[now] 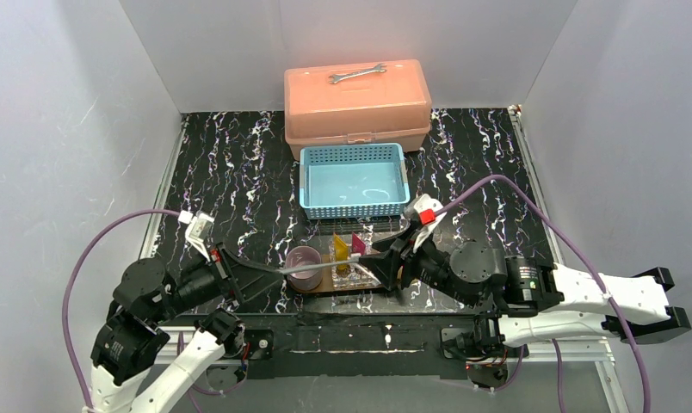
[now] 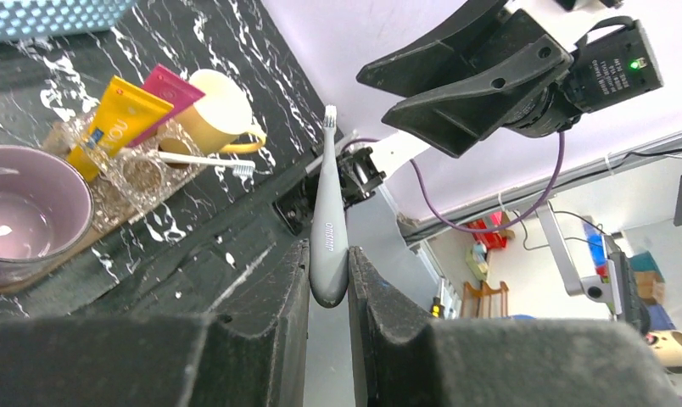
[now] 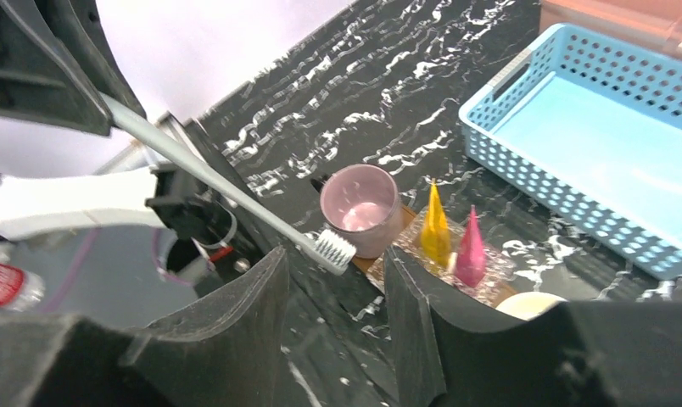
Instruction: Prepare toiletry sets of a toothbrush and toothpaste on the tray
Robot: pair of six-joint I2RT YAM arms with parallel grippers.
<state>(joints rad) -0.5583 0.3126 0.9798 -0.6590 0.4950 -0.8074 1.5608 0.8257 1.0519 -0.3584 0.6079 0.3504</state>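
The slim grey plastic toothbrush (image 2: 327,229) is off the table, held in the air by its butt end. My left gripper (image 2: 329,256) is pinched on the thick end of the handle. The rest of the handle and the bristle head stick straight out past the fingertips.

From above, the brush's long axis runs roughly left to right, passing over the mauve round cup (image 1: 305,267). The head points at my right gripper (image 3: 336,256), whose fingers are spread wide. In the right wrist view the white bristles sit just at the mouth of that gap. As far as I can make out, they touch neither finger.

That is the relation I'd work from. The brush points head-first into the right hand, so that hand is the nearer one to the free end. A handover would only need the fingers to close on the neck.

Below and just beyond the head lies the dark-brown wooden tray (image 3: 378,264). On it are the flat yellow toothpaste tube (image 2: 117,119) and the flat magenta-pink toothpaste tube (image 2: 170,89), side by side. A thin white toothbrush (image 2: 198,159) lies across the tray just beside them. I judge the grey brush is meant to go with the second tube.
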